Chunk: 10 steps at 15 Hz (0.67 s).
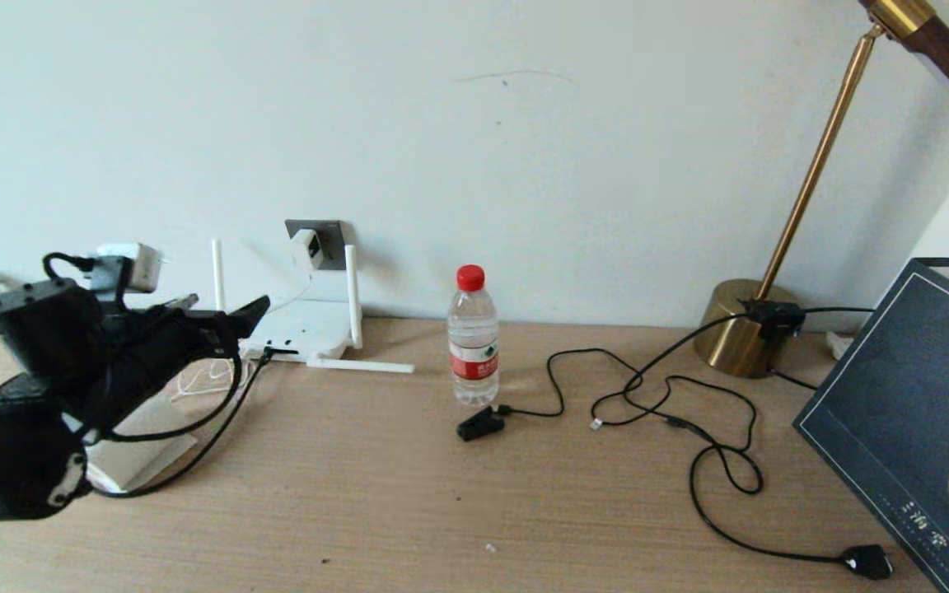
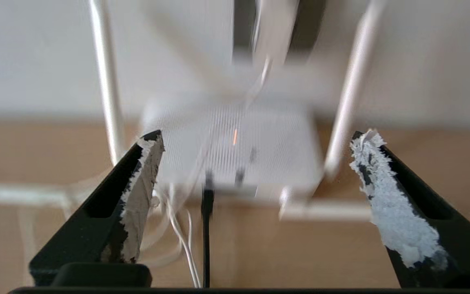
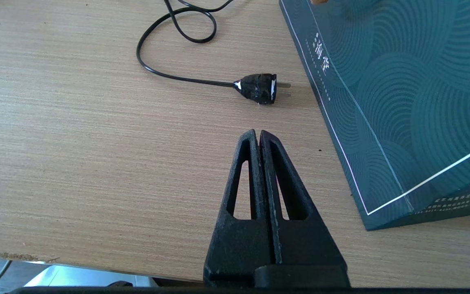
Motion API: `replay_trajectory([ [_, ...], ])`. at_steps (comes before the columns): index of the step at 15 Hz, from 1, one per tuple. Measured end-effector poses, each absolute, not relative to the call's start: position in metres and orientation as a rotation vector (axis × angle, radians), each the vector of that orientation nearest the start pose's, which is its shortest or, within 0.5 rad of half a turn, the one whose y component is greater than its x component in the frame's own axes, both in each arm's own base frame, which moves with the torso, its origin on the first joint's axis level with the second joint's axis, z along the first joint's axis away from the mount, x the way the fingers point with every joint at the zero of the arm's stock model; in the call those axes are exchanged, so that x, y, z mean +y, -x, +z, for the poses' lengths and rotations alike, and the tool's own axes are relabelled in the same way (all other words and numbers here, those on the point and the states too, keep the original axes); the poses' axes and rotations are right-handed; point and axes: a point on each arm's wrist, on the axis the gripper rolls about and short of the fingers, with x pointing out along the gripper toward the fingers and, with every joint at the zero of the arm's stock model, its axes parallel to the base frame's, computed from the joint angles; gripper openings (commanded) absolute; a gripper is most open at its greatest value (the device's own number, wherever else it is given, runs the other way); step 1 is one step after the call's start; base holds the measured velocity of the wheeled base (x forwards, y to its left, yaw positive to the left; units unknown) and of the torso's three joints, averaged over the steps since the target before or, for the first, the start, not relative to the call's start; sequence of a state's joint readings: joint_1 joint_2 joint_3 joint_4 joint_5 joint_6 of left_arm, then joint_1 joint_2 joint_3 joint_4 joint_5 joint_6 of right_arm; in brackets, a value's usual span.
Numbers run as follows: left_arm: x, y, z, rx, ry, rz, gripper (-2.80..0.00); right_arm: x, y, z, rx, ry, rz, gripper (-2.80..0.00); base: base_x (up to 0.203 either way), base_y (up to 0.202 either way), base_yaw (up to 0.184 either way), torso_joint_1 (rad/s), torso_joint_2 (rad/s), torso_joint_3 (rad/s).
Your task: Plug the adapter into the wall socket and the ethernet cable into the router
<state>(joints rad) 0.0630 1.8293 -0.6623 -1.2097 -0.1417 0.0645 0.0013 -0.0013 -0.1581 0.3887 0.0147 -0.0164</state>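
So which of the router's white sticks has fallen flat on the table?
The antenna at the router's front, on the water bottle's side, lies flat on the desk; two others stand upright.

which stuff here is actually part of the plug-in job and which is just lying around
Part of the job:
- adapter, in the wall socket
- ethernet cable, at the router
- left gripper, open, by the router

Just lying about:
- water bottle
- brass lamp and its cord
- dark bag
- black clip cable

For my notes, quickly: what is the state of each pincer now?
Left pincer: open, holding nothing, facing the router.
Right pincer: closed, empty.
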Motion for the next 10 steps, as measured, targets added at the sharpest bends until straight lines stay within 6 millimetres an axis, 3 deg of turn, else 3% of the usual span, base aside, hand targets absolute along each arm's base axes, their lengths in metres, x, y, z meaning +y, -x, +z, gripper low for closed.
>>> replay_trajectory([
  [2,0.015,-0.295,0.191,-0.124,-0.073,-0.081,0.0,0.0,0.04,0.079,0.23,0.015,0.018,-2.8,0.0,0.0,0.0,0.0,0.0,0.0],
  [3,0.014,-0.284,0.2,-0.151,-0.063,-0.083,-2.8,0.0,0.04,0.079,0.23,0.015,0.018,-2.8,0.0,0.0,0.0,0.0,0.0,0.0],
  [10,0.004,-0.232,0.239,-0.284,-0.028,-0.139,-2.8,0.0,0.04,0.079,0.229,0.015,0.018,-2.8,0.0,0.0,0.0,0.0,0.0,0.0],
])
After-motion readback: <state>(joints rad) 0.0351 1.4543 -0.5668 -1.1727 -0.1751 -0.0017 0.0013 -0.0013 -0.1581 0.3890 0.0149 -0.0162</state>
